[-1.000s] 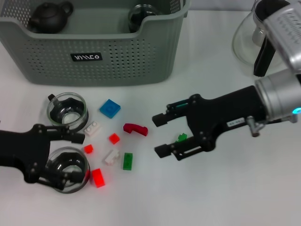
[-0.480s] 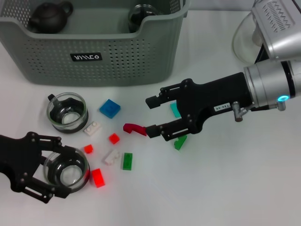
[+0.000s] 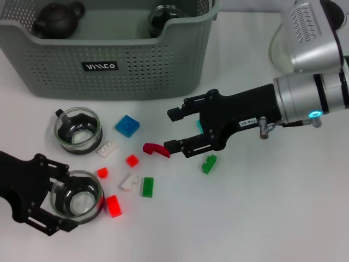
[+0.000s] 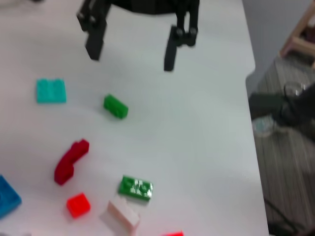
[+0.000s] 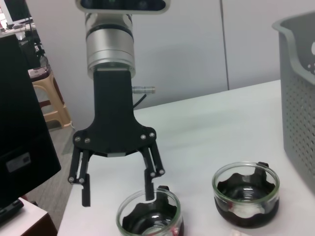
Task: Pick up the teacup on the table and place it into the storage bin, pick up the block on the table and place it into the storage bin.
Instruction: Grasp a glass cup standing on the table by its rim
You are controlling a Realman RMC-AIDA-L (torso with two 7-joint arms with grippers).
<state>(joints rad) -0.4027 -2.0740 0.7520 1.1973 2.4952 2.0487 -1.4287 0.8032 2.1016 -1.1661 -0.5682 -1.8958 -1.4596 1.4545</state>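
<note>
A glass teacup (image 3: pixel 79 199) with a dark insert stands near the table's front left. My left gripper (image 3: pixel 68 197) is open at it, one finger on each side of the cup in the head view; the right wrist view shows this gripper (image 5: pixel 116 194) open over the teacup (image 5: pixel 150 216). A second teacup (image 3: pixel 78 131) stands behind it. My right gripper (image 3: pixel 173 130) is open at mid-table, its lower finger next to a dark red curved block (image 3: pixel 156 149). The grey-green storage bin (image 3: pixel 109 60) stands at the back left.
Small blocks lie scattered: blue (image 3: pixel 127 125), white (image 3: pixel 107 148), red (image 3: pixel 113 206), flat green (image 3: pixel 148 186), green (image 3: pixel 208 164), and teal (image 4: pixel 50 91). The bin holds a dark teapot (image 3: pixel 57 19) and a glass cup (image 3: pixel 163 16). A glass pitcher (image 3: pixel 283 49) stands back right.
My right gripper has moved left, up to the dark red block, still open. My left gripper has drawn back a little toward the front edge beside the front teacup.
</note>
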